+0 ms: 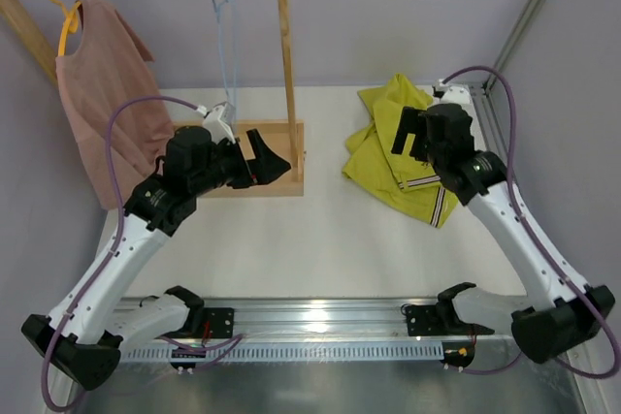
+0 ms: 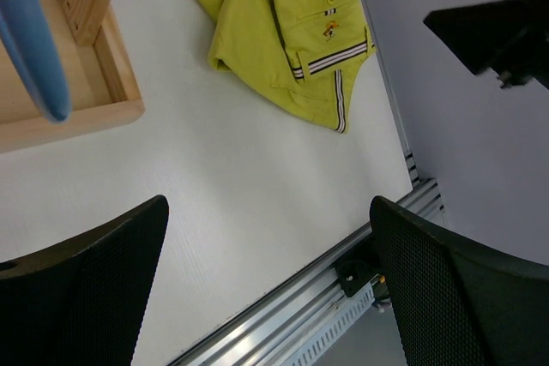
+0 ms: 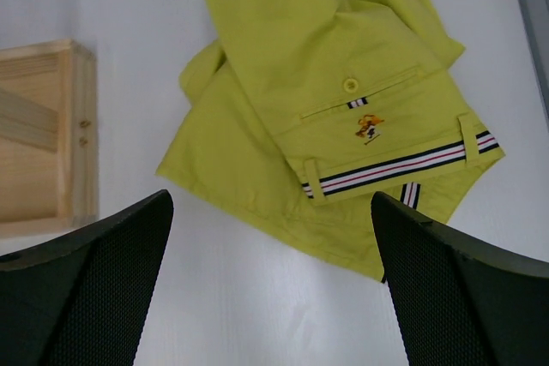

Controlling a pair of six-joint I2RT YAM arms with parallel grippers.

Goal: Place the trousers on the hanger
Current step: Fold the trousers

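The trousers are found crumpled on the white surface at its far right, close to the side wall and well apart from the wooden rack. The striped waistband trim is turned toward the near edge. In the right wrist view a back pocket with a button and a small embroidered emblem are seen on the trousers. The right end effector is positioned over the garment with its fingers spread wide; nothing is gripped between them. The left end effector is located beside the rack's wooden base frame, also fully spread and holding nothing. Its fingers are pointed toward the trousers. The hanger — thin and light blue — is suspended from the rack's top rail, and its lower end is seen at the upper left of the left wrist view, clear of the fingers. A pink shirt is carried on a yellow hanger at the rail's left end.
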